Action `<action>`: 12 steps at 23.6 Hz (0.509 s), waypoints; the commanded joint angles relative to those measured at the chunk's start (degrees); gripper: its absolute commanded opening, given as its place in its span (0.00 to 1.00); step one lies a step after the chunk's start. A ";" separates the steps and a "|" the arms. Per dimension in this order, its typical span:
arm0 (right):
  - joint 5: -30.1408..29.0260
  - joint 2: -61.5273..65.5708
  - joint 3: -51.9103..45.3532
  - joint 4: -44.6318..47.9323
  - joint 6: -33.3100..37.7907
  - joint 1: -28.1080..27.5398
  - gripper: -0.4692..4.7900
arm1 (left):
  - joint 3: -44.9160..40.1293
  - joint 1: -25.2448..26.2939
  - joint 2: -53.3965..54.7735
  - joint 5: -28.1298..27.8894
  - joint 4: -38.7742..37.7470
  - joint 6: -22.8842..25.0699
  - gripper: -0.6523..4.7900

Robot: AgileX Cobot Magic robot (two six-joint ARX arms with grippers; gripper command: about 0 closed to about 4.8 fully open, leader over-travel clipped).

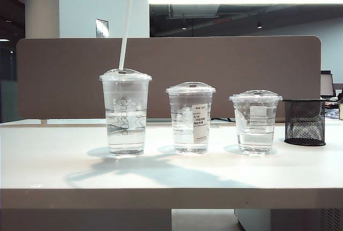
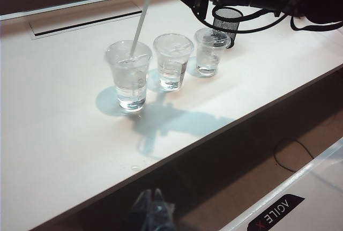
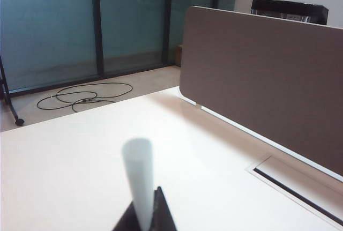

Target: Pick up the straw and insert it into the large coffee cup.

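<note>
The right gripper (image 3: 143, 217) is clamped on the straw (image 1: 126, 24), whose lower end is at the top of the domed lid of the large coffee cup (image 1: 125, 113) on the counter (image 1: 171, 174). The left gripper (image 2: 153, 212) hangs past the counter's edge, blurred; its fingers seem closed, though that cannot be told for sure.

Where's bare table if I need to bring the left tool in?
Bare table lies in front of the three cups toward the near edge, and left of the large coffee cup. Crowded: the cup row to the mesh pen holder, where the right tool holds the straw.
</note>
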 commanded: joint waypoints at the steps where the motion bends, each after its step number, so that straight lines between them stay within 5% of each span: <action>1: -0.07 -0.33 0.31 -0.90 -0.15 0.13 0.09 | 0.13 -0.04 0.02 0.04 0.55 -0.11 0.11; 12: -1.14 -0.31 0.24 -4.85 -0.11 1.57 0.09 | 0.13 -0.02 0.02 0.04 0.55 -0.11 0.11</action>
